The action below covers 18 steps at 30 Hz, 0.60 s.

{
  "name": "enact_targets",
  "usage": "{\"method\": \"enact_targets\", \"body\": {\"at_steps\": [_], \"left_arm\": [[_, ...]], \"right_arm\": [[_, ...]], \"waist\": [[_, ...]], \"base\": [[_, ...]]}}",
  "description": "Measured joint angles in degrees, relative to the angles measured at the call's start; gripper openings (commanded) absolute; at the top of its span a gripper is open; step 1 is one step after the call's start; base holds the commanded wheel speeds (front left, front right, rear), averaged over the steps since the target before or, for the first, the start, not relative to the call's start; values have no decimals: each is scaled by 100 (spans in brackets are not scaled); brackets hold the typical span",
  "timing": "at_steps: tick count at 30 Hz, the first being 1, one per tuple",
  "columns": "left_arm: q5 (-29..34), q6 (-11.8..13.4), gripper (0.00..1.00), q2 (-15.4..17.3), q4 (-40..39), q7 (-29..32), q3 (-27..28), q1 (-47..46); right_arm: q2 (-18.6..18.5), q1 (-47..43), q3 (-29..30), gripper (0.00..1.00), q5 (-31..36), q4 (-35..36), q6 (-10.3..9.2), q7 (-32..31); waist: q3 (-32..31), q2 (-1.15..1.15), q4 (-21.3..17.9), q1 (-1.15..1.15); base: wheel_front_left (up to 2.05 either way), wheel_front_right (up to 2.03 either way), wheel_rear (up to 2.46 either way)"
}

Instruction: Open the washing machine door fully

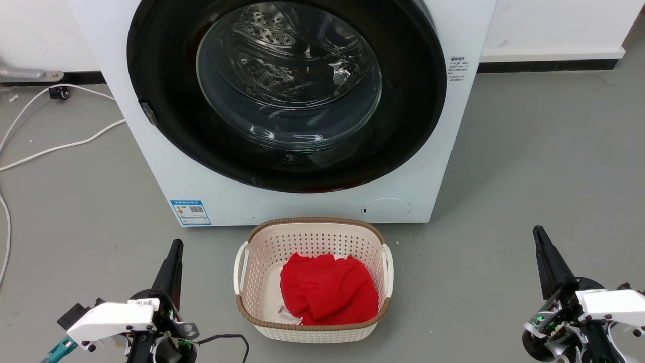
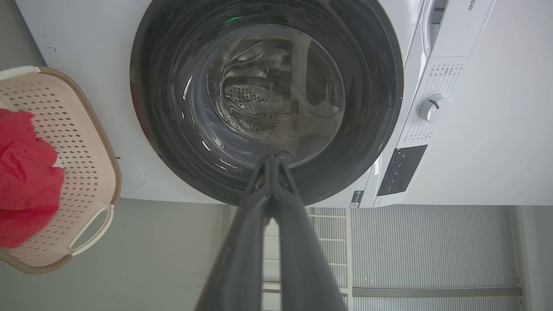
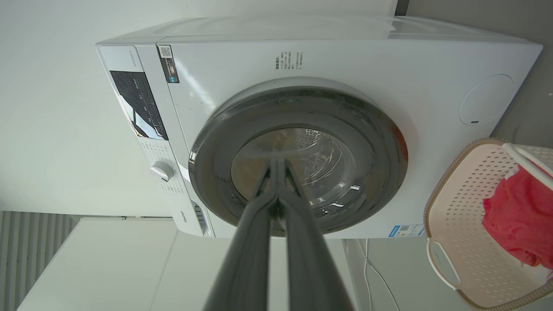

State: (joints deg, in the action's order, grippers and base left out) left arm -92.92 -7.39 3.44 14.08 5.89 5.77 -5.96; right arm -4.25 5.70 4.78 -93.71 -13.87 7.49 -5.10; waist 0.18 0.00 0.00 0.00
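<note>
Five items, L to R, head view.
1) White cables (image 1: 60, 146), floor, far left of frame: snag risk if base rolls that way.
2) Left hand (image 1: 177, 245), lower left: fingers pressed together, holding nothing, well short of machine.
3) Washing machine door (image 1: 287, 91), upper centre: shut flush on washing machine (image 1: 302, 204); small grey catch (image 1: 147, 113) at left rim. Glossy rim, so closed fingers prob. slip off w/o hooking catch.
4) Basket (image 1: 312, 223) w/ red cloth (image 1: 327, 292), centre, just below door: swinging door or arm may knock it.
5) Right hand (image 1: 538, 232), lower right: fingers together, empty; poss. in door's swing path if hinge is on the right.
</note>
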Motion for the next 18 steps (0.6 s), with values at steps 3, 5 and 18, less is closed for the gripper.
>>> {"method": "enact_targets", "body": {"at_steps": [3,5,18], "left_arm": [[7,0,0,-1,0,0,2,-1],[7,0,0,-3,0,1,4,-1],[14,7,100,-48,64,-60,-46,136]], "right_arm": [[5,0,7,0,1,0,0,-4],[9,1,11,0,1,-1,0,-5],[56,-163,-48,100,1,-62,0,86]], "waist": [[0,0,0,0],[0,0,0,0],[-4,0,-4,0]], "base": [[0,0,0],[0,0,0],[0,0,0]]}}
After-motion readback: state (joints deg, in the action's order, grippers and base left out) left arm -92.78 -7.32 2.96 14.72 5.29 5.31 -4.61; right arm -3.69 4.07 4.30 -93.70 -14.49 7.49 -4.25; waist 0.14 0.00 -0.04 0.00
